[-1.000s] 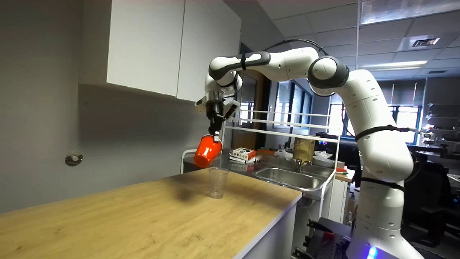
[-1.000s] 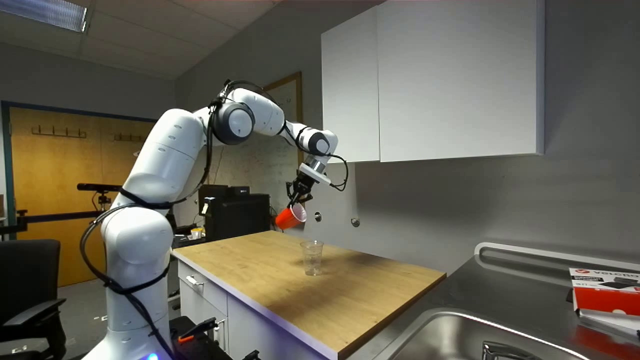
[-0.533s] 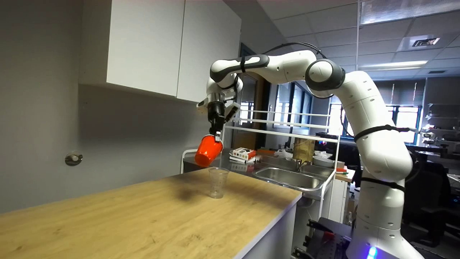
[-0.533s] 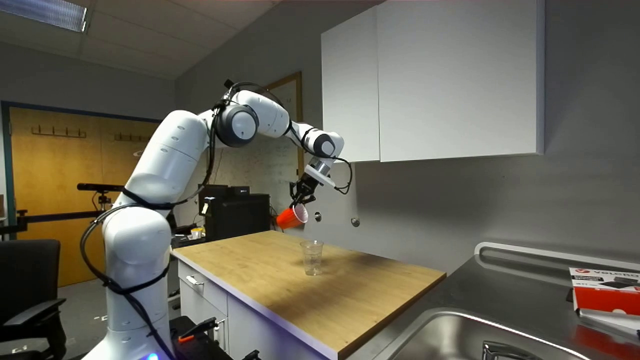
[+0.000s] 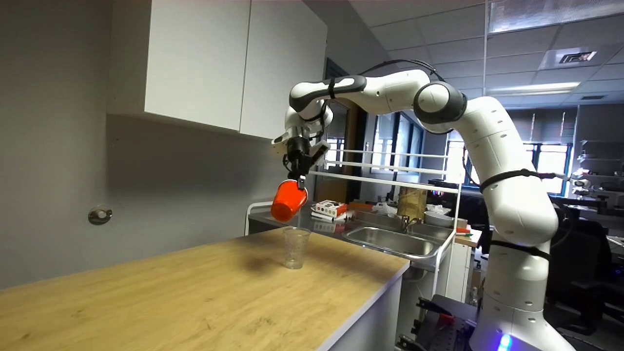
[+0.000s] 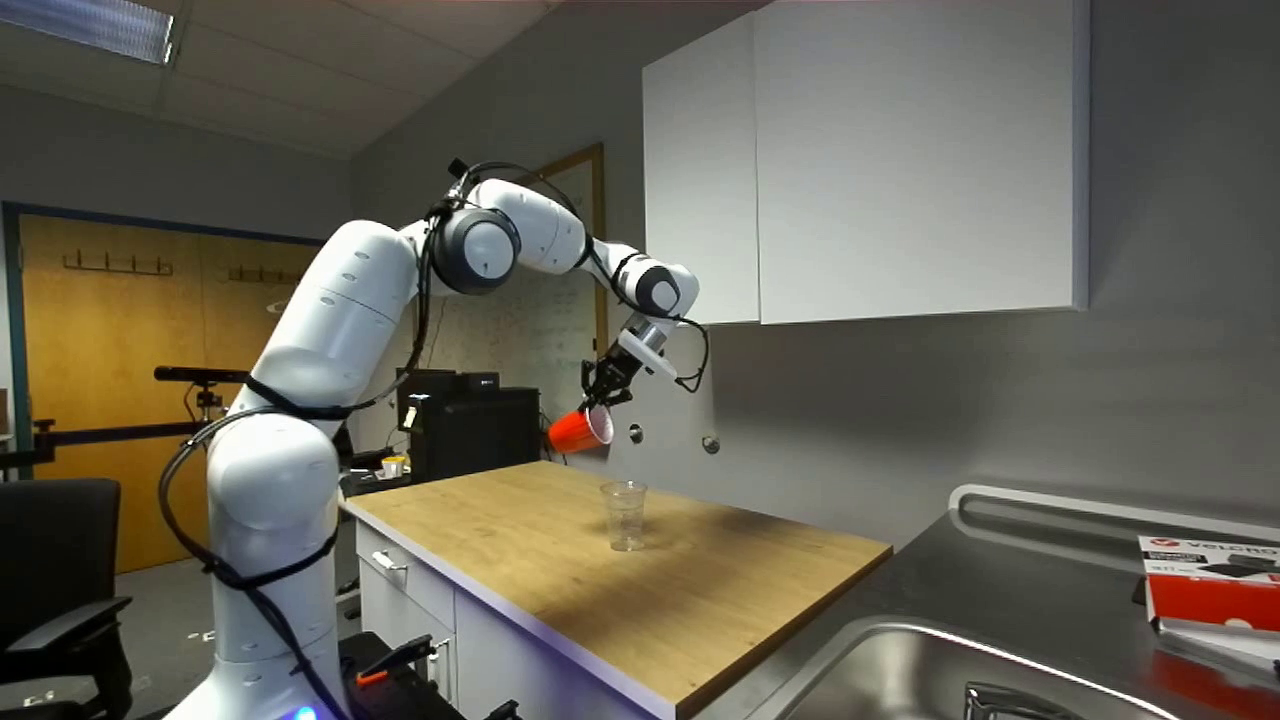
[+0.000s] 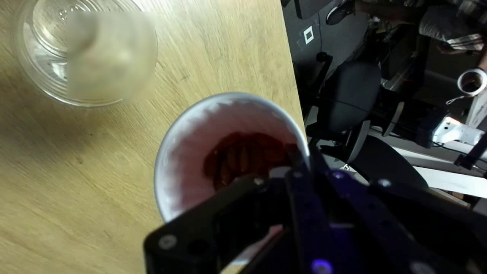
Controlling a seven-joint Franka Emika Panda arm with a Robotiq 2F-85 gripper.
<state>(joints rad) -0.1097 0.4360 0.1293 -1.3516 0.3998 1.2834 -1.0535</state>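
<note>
Red cup hangs tilted near clear cup.

Bright orange-red tapered plastic cup, white inside btw, clear plastic tumbler, tan wood-grain tabletop, mostly black pincer.

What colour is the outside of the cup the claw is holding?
Bright orange-red. The cup shows it best in an exterior view.

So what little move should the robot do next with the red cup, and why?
I'd probably nudge the red cup sideways toward the clear cup before tipping it more. The gripper holds it tilted with brown pieces inside, and the wrist view shows the clear cup off to one side of its mouth.
</note>
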